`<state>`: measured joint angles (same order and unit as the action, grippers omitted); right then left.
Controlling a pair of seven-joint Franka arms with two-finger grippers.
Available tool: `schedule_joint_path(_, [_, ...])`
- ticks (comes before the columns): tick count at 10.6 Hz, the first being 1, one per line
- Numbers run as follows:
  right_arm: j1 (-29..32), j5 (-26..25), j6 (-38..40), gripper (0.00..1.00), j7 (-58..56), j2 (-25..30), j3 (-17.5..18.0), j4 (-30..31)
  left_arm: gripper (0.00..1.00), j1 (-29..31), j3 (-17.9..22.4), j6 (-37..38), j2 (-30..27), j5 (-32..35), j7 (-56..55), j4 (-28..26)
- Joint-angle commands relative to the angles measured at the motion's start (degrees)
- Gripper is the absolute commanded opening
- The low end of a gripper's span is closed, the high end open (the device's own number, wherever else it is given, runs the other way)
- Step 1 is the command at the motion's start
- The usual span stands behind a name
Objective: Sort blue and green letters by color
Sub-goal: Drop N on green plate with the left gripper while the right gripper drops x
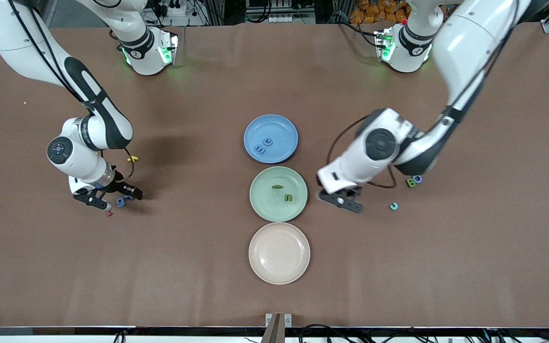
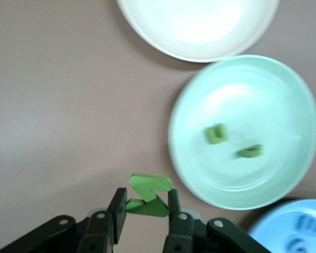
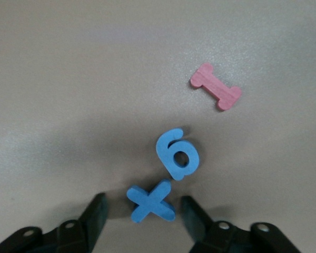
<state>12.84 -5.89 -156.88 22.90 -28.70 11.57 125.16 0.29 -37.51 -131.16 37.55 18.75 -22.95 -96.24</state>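
My left gripper [image 2: 145,204] is shut on a green letter Z [image 2: 149,185] and holds it up over the table beside the green plate [image 2: 284,95]. In the front view this gripper [image 1: 342,200] is at the plate's [image 1: 265,206] edge toward the left arm's end. Two green letters [image 1: 282,191] lie in that plate. Two blue letters [image 1: 263,146] lie in the blue plate [image 1: 279,125]. My right gripper [image 3: 142,213] is open, low over the table, with a blue X [image 3: 151,202] between its jaws. A blue 6 [image 3: 178,154] lies just next to the X.
A red letter [image 3: 216,88] lies near the blue 6, and a yellow letter [image 1: 133,158] lies farther from the camera. A green B [image 1: 411,182], a blue O [image 1: 418,178] and a teal letter [image 1: 393,206] lie toward the left arm's end. A pale pink plate [image 1: 279,252] stands nearest the camera.
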Motion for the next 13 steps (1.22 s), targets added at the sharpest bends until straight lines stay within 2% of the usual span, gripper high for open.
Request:
schedule_joint_path(1, [0.9, -0.6, -0.6, 0.12, -0.9, -0.4, 0.6, 0.6, 0.0, -13.6, 5.6, 1.1, 3.9, -0.3, -12.9, 6.3])
schedule_joint_path(2, [0.9, -0.6, -0.4, 0.0, -1.6, -0.4, 0.6, 0.6, 0.0, -19.7, 10.8, 1.1, 5.0, -0.5, -15.5, 9.3])
schedule_joint_path(3, [1.0, -0.6, -0.4, 0.0, -2.5, -0.4, 0.6, 0.7, 0.0, -25.1, 15.7, 1.1, 5.5, -1.1, -15.9, 10.5])
schedule_joint_path(4, [1.0, -0.6, -0.4, 0.0, -2.5, -0.4, 0.6, 0.6, 0.35, -28.1, 18.7, 1.1, 5.5, -1.2, -16.0, 10.8])
schedule_joint_path(5, [1.0, -0.6, -0.4, 0.0, -2.5, -0.4, 0.6, 0.6, 0.99, -27.8, 18.9, 1.1, 5.3, -1.1, -15.8, 10.7])
schedule_joint_path(7, [0.5, -0.5, 0.1, 0.0, -2.3, 0.1, 0.6, 0.4, 1.0, -27.3, 18.9, 1.1, 4.6, -1.1, -15.5, 11.3])
schedule_joint_path(9, [-0.4, -0.1, 4.3, 0.0, -1.7, 2.1, 0.6, -0.9, 1.0, -21.7, 18.3, 1.2, 2.6, -0.6, -12.8, 10.7])
schedule_joint_path(11, [-1.9, 0.2, 8.9, 0.0, -0.5, 3.6, 1.0, -2.2, 1.0, -16.9, 18.3, 4.0, -2.3, -0.8, -4.5, 5.5])
schedule_joint_path(13, [-3.3, 0.3, 9.0, 0.0, 0.5, 3.9, 1.3, -2.4, 1.0, -11.7, 18.2, 4.1, -5.6, -0.9, 5.2, 1.3])
